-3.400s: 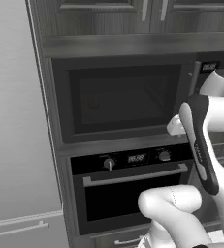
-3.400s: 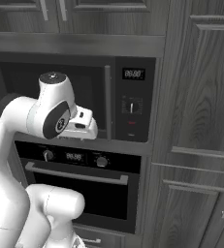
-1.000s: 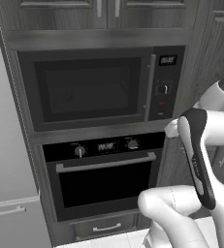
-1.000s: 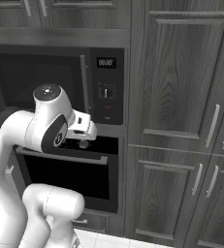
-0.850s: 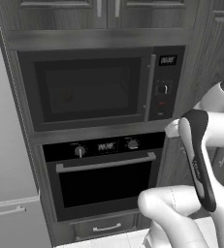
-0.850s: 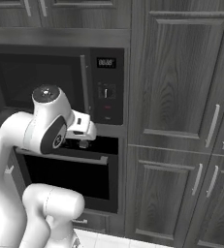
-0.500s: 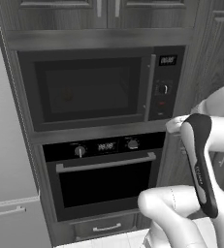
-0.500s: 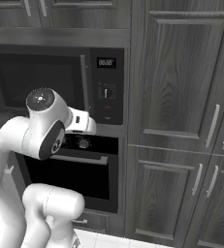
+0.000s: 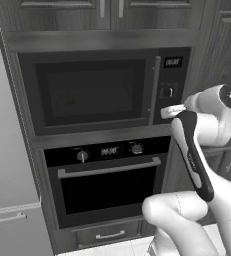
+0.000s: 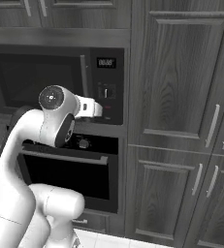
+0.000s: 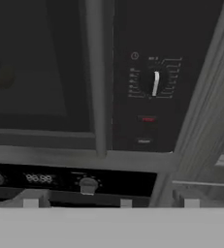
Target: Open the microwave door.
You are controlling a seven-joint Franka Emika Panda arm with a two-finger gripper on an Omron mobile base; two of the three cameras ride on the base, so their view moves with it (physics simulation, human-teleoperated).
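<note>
The microwave is built into dark wood cabinetry, and its control strip carries a small display and a knob. The microwave door is flush and closed, its slim vertical handle standing at the right edge. My gripper hovers in front of the strip's lower end, just right of the handle, touching nothing. From the right, the gripper sits below the knob. Up close, the hand view faces the handle and knob. The jaws stand open and empty.
A black oven with a horizontal silver bar handle sits directly below the microwave. A tall pale grey fridge stands to the left. Dark wood cabinet doors fill the wall to the right, and more cabinets run above.
Over the last second my hand has risen and edged towards the microwave's handle and control strip. Before that the base drove, shifting the whole scene. The door has stayed closed.
</note>
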